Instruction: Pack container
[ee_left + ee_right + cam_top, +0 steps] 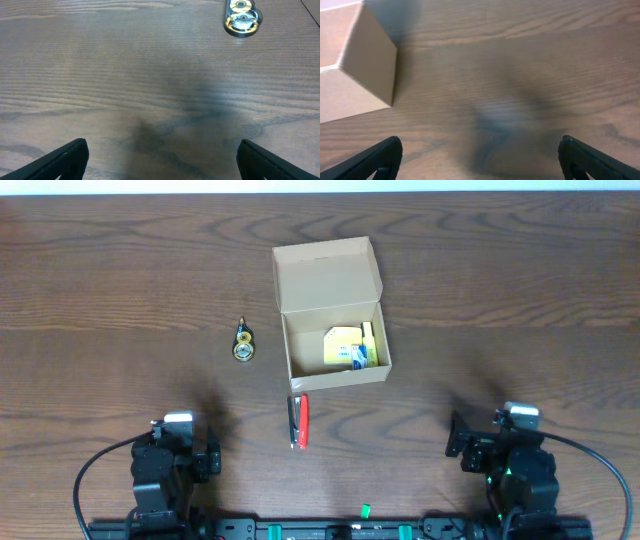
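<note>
The tan cardboard container stands at the table's middle with its flap lid open toward the far side. Inside it lie a yellow pad and small stationery items. Its corner shows in the right wrist view. A red and black stapler lies just in front of the box. A small gold and yellow tape roll lies left of the box; it also shows in the left wrist view. My left gripper and right gripper are open and empty, low near the front edge.
The dark wood table runs across the whole view. Both arm bases sit at the front edge with cables.
</note>
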`<state>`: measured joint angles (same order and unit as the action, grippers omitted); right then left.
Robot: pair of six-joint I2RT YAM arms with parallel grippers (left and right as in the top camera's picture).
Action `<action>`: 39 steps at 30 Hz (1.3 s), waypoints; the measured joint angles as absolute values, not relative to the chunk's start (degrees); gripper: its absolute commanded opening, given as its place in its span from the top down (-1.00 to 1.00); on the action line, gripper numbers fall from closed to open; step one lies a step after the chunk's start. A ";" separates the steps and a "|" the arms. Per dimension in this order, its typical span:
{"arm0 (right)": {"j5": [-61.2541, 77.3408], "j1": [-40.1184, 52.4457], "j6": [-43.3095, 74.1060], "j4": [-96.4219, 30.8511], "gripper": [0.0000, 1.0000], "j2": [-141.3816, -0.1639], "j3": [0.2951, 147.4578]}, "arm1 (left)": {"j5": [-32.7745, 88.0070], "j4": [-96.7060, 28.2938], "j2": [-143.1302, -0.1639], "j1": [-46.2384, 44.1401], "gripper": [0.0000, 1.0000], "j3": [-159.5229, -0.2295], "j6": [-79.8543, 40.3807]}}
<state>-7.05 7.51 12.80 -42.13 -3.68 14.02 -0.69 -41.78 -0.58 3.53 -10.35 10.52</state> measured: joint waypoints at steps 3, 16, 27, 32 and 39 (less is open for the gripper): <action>-6.61 6.94 12.73 -42.15 -0.99 -2.07 12.16 | -0.67 -41.78 -0.58 3.53 -0.91 -10.35 10.52; -4.93 6.81 12.49 -42.28 -0.99 -0.95 9.91 | -0.67 -41.78 -0.58 3.53 -0.91 -10.35 10.52; -4.45 6.81 12.47 -42.26 -0.99 -0.95 9.91 | -0.69 -41.78 -0.58 3.53 -0.91 -10.35 10.52; -4.45 6.81 12.45 -42.26 -0.98 -0.95 9.91 | -0.69 -41.78 -0.58 3.53 -0.91 -10.35 10.52; -4.47 6.81 12.36 -42.26 -0.98 -0.95 9.91 | -0.91 -41.54 -0.58 3.53 -0.90 -10.35 10.37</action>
<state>-4.47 6.81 12.36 -42.26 -0.95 9.91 -0.91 -41.54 -0.58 3.53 -10.35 10.37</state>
